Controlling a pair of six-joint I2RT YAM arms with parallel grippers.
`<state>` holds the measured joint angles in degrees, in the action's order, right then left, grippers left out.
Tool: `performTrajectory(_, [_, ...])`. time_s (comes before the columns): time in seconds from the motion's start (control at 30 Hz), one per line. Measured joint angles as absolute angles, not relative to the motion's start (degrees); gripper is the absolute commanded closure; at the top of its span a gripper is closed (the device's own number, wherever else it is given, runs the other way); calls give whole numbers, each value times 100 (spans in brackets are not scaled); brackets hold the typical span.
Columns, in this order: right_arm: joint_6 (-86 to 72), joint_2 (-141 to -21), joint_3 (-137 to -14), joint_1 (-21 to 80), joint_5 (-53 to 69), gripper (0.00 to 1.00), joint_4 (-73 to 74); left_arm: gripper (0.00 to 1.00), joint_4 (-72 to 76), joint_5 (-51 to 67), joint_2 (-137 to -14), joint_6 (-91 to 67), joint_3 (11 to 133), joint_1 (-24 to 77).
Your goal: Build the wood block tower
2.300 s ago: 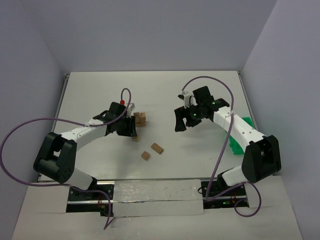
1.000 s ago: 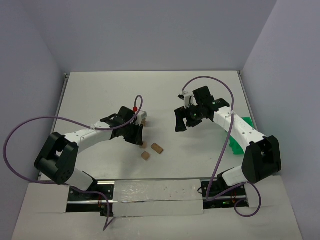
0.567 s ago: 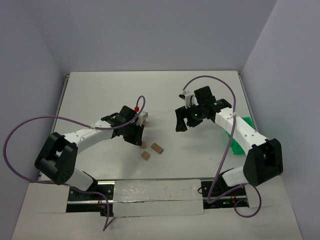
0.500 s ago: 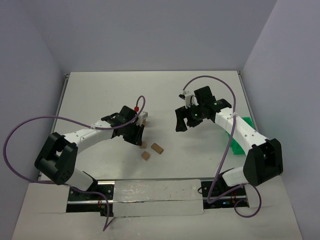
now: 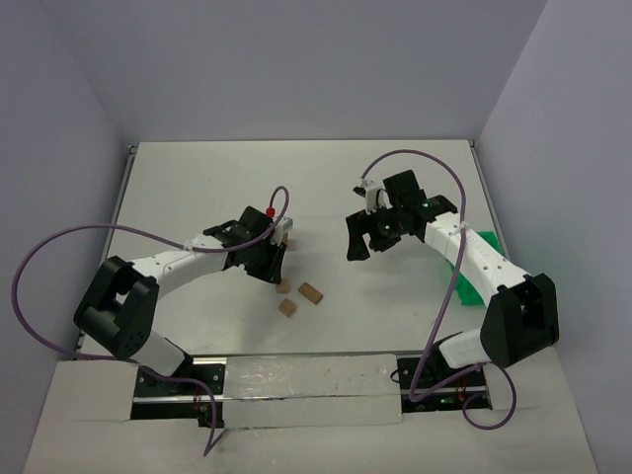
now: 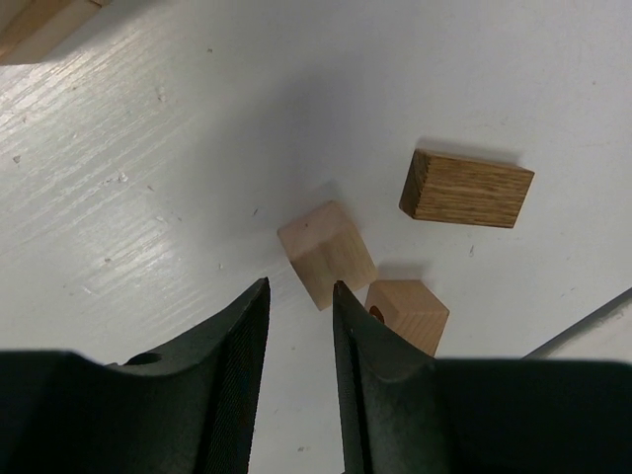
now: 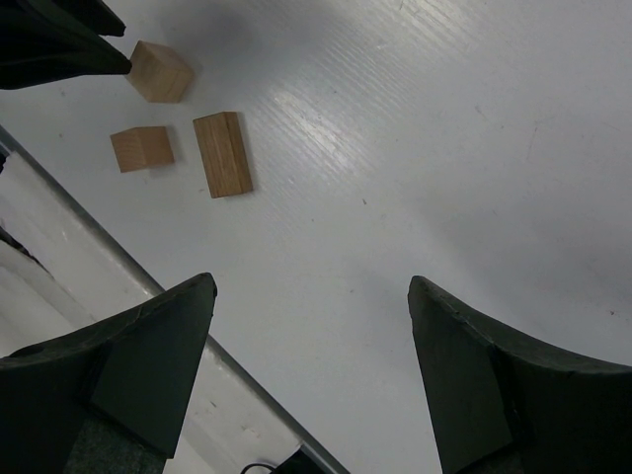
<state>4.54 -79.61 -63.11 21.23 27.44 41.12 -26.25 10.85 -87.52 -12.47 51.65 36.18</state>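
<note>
Nearest on the surface (image 5: 197, 188) lie a tan cube (image 6: 407, 314) and an oak oblong (image 6: 466, 188). The left end effector (image 6: 300, 296) has swung off the wood block tower (image 6: 35, 22) to hang over the pale cube (image 6: 326, 252), narrowly parted and empty, likely the next pick. Farther right, the right end effector (image 7: 311, 284) stays spread wide, holding nothing.

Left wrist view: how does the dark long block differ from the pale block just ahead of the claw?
The long block is darker with bold grain; the pale block is lighter and almost plain. The long block is an oblong lying flat; the pale block is roughly a cube. The pale block sits just beyond the left gripper, the long block farther off. Both are wood, loose on the table.
</note>
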Motion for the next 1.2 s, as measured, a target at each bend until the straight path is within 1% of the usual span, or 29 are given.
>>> performTrajectory(0.23, [456,-7961,-6311,2123,2744,14,4112,63,-2588,1193,-9065,-1258,5294,3626])
performTrajectory(0.67, [458,-7961,-6311,2123,2742,14,4112,65,-2541,1384,-9181,-1236,5371,3911])
performTrajectory(0.9, [481,-7961,-6311,2123,2742,14,4112,63,-2555,1479,-9292,-1005,5482,4038])
performTrajectory(1.2, [498,-7961,-6311,2123,2742,14,4112,61,-2863,1936,-9371,-453,5546,4058])
